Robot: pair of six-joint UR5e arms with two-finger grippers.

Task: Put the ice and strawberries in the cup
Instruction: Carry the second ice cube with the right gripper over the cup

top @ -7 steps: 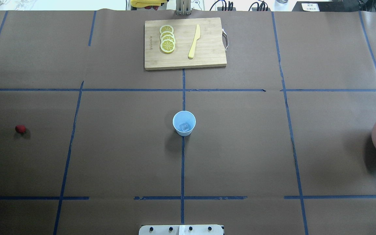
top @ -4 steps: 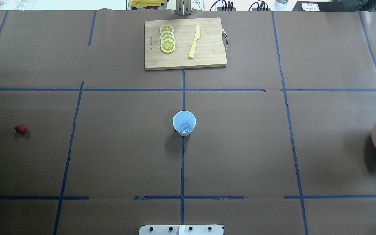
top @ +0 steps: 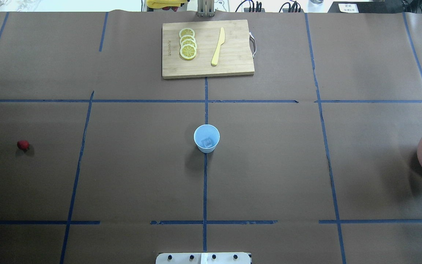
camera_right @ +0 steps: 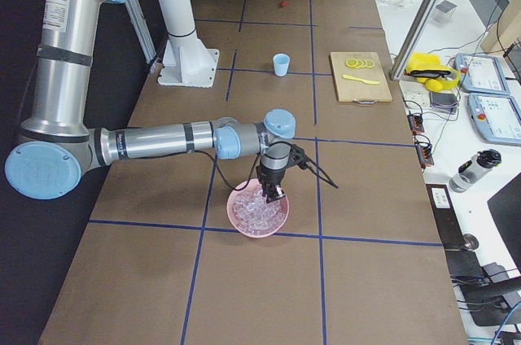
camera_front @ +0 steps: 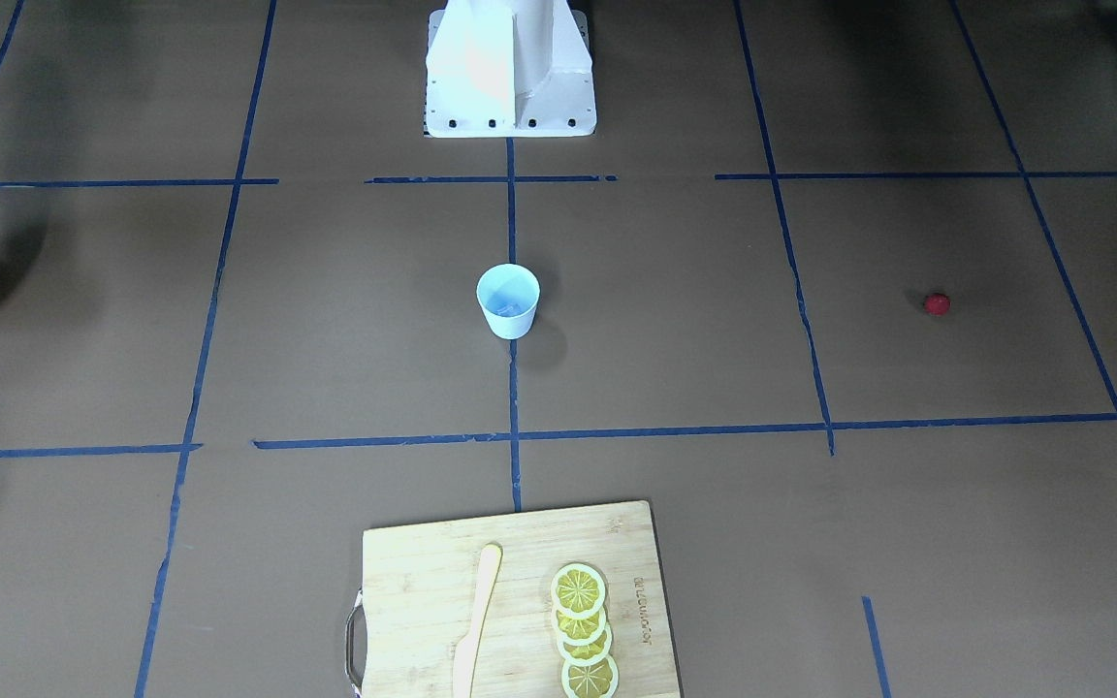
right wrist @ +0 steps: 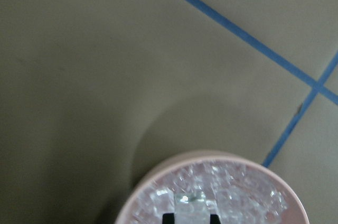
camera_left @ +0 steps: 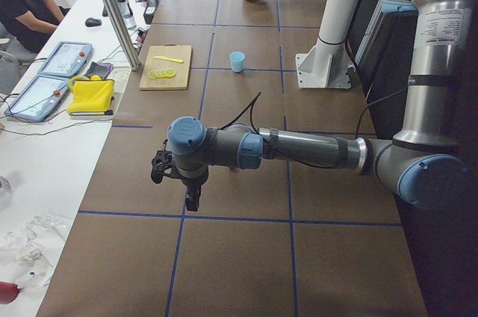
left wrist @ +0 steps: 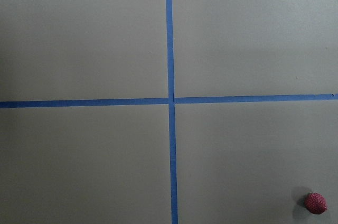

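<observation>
The pale-blue cup [top: 206, 138] stands upright at the table's centre, and one clear ice cube [top: 207, 143] lies inside it. The red strawberry [top: 23, 145] lies on the table far to the left; it also shows at the lower right of the left wrist view [left wrist: 315, 203]. The pink bowl [camera_right: 259, 221] of ice is at the far right. My right gripper [right wrist: 190, 217] hangs over this bowl, with a clear ice cube [right wrist: 190, 205] between its fingertips. My left gripper [camera_left: 193, 199] hovers above the table near the strawberry; I cannot tell whether it is open or shut.
A wooden cutting board [top: 233, 66] at the far middle carries lemon slices [top: 188, 44] and a yellow knife [top: 218, 46]. The robot base [camera_front: 510, 107] stands at the near edge. Blue tape lines cross the brown table cover.
The cup, the strawberry and the board have not moved. The shadow left of the pink bowl has shifted slightly.
</observation>
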